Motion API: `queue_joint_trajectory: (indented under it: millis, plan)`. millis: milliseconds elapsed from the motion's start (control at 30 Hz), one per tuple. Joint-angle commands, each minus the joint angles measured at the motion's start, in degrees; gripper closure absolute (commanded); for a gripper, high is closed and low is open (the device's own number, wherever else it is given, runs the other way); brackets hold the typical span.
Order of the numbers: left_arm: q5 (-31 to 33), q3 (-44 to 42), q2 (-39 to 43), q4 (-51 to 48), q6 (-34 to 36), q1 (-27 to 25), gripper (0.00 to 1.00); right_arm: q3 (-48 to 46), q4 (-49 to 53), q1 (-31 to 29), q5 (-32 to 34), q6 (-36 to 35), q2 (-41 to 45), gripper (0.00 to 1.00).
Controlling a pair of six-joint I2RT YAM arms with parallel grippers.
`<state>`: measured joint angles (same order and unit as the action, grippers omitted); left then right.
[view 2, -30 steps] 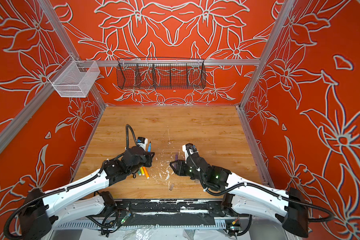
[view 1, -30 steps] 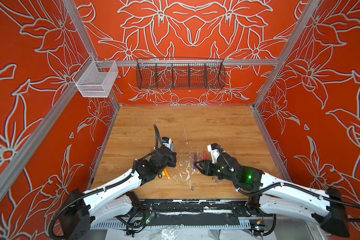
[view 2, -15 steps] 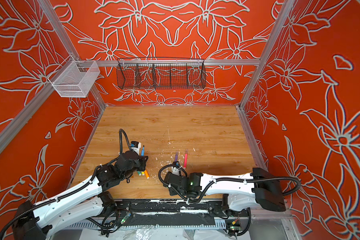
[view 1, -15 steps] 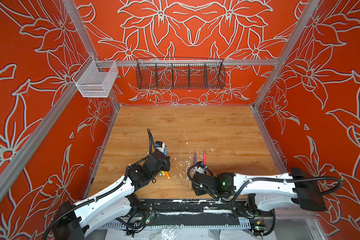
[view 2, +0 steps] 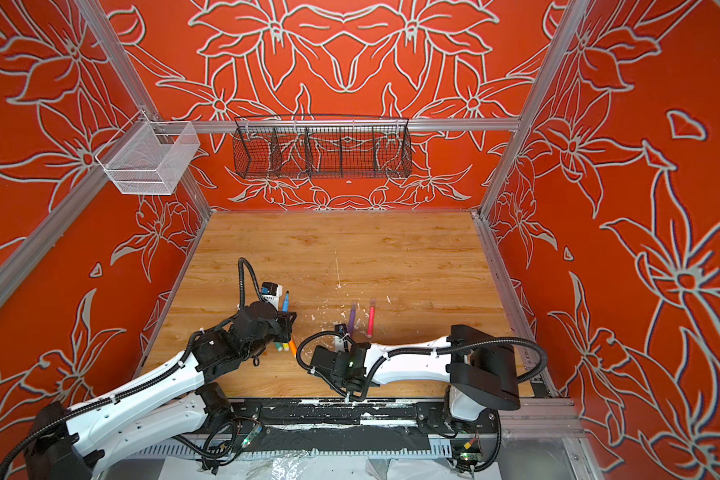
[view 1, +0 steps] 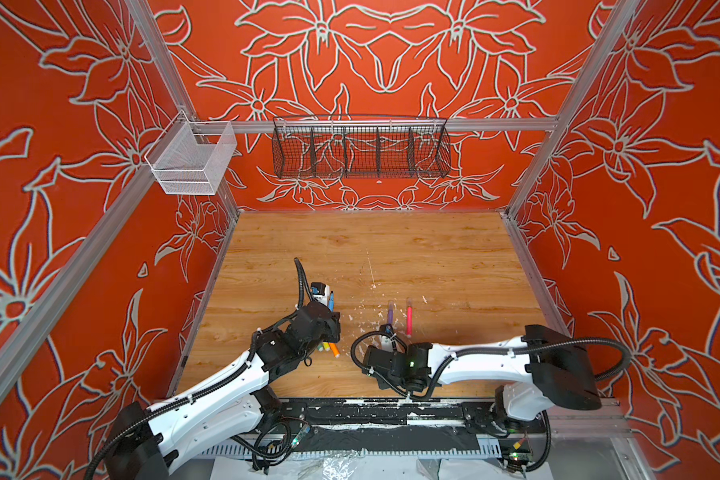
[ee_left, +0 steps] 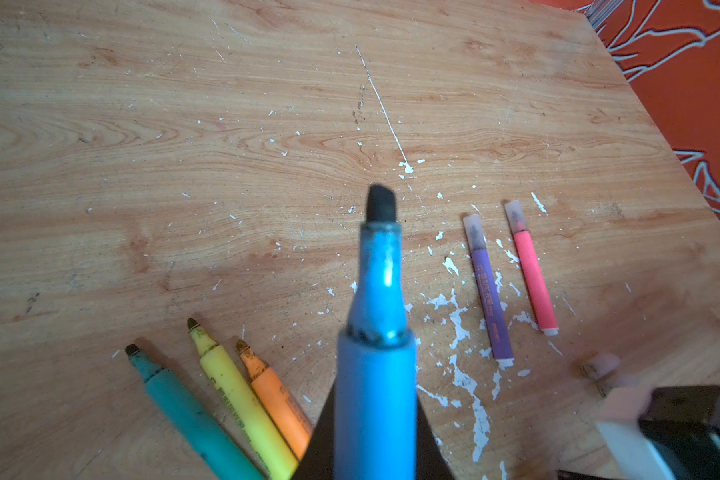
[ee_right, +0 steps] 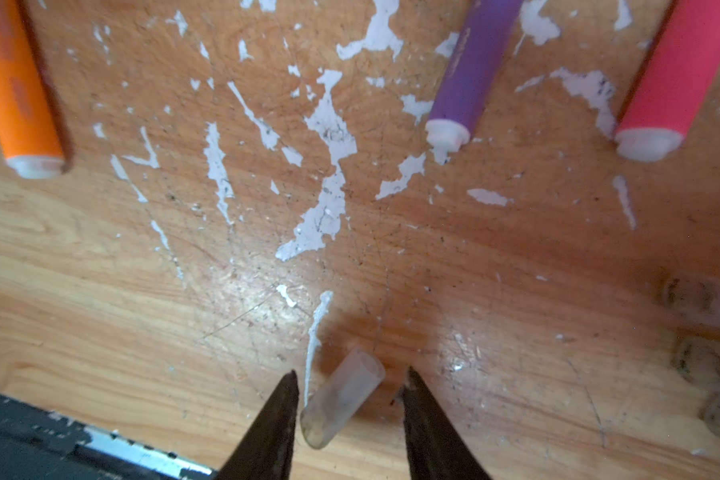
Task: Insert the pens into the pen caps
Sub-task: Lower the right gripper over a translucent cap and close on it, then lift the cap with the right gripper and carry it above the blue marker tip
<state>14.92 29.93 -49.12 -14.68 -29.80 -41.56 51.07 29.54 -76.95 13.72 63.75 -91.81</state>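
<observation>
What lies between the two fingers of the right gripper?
A pen cap lies on the table there, slanted across the gap of the open right gripper. The right wrist view shows it.

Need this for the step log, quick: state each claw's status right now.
Left claw: closed, holding the blue pen, tip uncapped.
Right claw: open, astride a loose pen cap, not gripping it.

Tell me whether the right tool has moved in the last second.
Yes. Judged against the purple pen, the right tool has pulled back toward the black front rail and now straddles a pen cap.
</observation>
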Motion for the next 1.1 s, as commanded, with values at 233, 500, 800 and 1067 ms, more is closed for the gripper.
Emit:
queue_joint_trajectory:
  millis: [233, 500, 800, 1067]
  plan:
    - [0.1, -0.9, 0.4, 0.5, 0.0, 0.4, 1.0, 1.1, 2.9, -0.3, 0.7, 1.9, -2.7, 0.69]
    - [-0.1, -0.8, 0.3, 0.7, -0.1, 0.4, 1.0, 0.8, 2.6, -0.4, -0.1, 1.9, -4.6, 0.71]
    - [-1.2, -0.7, 0.3, 1.0, -0.1, 0.4, 1.0, -1.2, 0.0, 0.0, -0.3, 2.6, -4.1, 0.85]
    - [-4.9, -0.5, 1.0, 1.7, -0.3, 0.3, 1.0, -4.9, -4.1, 5.3, 1.4, 0.4, 6.9, 0.93]
